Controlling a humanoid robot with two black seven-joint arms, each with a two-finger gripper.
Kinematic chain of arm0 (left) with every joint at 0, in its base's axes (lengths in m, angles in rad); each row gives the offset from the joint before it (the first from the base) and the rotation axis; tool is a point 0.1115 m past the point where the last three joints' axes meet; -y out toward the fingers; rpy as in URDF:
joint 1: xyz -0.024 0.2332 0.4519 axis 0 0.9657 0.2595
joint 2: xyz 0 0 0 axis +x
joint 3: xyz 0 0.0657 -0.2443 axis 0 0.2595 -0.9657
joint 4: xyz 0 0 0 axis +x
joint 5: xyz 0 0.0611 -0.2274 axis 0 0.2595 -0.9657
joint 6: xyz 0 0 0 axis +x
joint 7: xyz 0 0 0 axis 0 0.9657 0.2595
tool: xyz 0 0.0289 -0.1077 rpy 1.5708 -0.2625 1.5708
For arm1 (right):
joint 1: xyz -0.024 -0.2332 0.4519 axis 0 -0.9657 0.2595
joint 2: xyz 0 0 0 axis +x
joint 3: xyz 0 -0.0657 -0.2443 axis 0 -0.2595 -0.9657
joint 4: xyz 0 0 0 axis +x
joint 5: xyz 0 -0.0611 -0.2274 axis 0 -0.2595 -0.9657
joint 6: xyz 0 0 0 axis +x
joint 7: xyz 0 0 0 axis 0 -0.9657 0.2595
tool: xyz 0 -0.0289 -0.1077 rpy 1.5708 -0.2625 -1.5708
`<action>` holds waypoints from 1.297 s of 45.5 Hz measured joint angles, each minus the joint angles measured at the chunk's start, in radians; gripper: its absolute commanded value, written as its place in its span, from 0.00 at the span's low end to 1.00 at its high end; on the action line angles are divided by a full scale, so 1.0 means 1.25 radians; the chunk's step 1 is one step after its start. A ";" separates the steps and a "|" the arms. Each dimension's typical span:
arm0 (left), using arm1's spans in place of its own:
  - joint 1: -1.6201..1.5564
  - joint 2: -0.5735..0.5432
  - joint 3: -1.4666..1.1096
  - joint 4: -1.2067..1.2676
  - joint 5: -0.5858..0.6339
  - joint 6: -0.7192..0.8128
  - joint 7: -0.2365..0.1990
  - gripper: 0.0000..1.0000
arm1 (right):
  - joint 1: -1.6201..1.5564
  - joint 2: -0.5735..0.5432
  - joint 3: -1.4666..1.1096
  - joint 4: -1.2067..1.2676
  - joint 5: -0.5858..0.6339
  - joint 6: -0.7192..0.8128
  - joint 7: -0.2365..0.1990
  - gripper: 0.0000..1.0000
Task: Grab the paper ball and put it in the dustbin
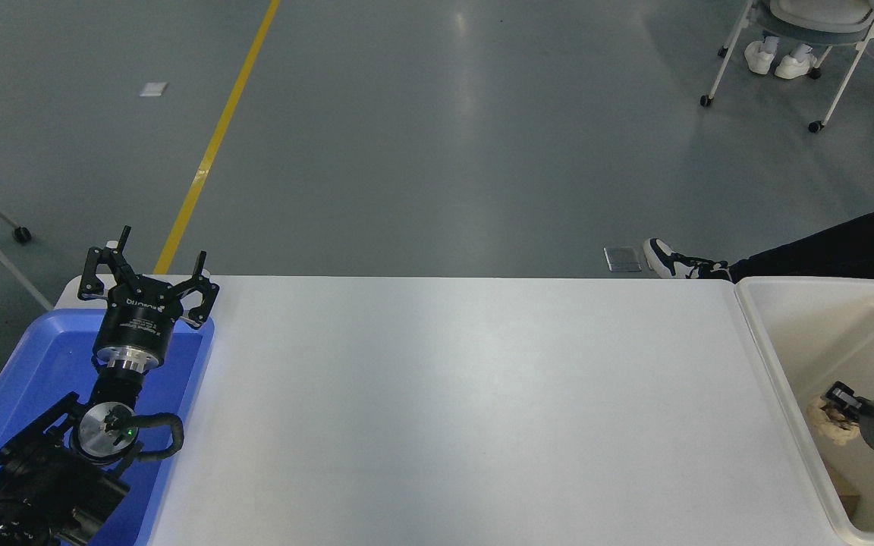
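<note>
Head view, robot at a white table (467, 409). Right gripper (837, 408), entering from the right edge, is letting go of the paper ball (824, 418); the tan, wrinkled wad bulges out past the black fingers on the side toward the table. Gripper and ball sit within the outline of the dustbin (767, 345), below its rounded rim and close to its left wall. Whether the ball touches the wall or floor cannot be told. This placement suggests the carry is essentially done: holding the ball well inside the deep walls before letting go would keep a light wad from bouncing or rolling out. Opening the fingers appears to be the step under way.

The dustbin, cream-white and rectangular, stands at the table's right end. Besides the ball, a small brownish patch shows at its bottom near the lower edge; what it is cannot be made out.

Left gripper (147, 271) is parked at the lower left, fingers spread and holding nothing, above the far end of a shallow blue tray (27, 356). No contents are visible in the tray's uncovered part.
</note>
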State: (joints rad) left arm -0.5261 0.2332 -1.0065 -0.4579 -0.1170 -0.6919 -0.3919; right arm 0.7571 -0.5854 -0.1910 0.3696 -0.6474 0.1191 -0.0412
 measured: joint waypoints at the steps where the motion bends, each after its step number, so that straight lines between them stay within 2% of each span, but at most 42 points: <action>1: 0.000 0.000 0.000 0.000 0.000 0.000 0.000 1.00 | 0.018 -0.012 -0.019 0.018 0.000 0.002 0.000 1.00; 18: -0.001 0.000 0.000 0.000 0.001 -0.003 0.002 1.00 | 0.409 -0.163 -0.370 0.359 0.003 0.081 0.002 1.00; 30: 0.000 0.000 0.001 0.000 0.002 -0.004 0.003 1.00 | 0.678 -0.176 -0.493 0.553 0.073 0.334 0.001 1.00; 41: 0.001 0.000 0.000 0.000 0.001 -0.004 0.002 1.00 | 0.906 -0.105 -0.606 0.716 0.181 0.473 -0.001 1.00; 59: 0.002 0.000 0.000 0.001 0.000 -0.001 0.000 1.00 | 1.090 0.102 -0.702 0.803 0.337 0.524 -0.003 1.00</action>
State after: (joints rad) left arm -0.5235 0.2332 -1.0063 -0.4571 -0.1175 -0.6928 -0.3921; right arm 2.1199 -0.4575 -1.0684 1.3730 -0.2256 0.7737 -0.0450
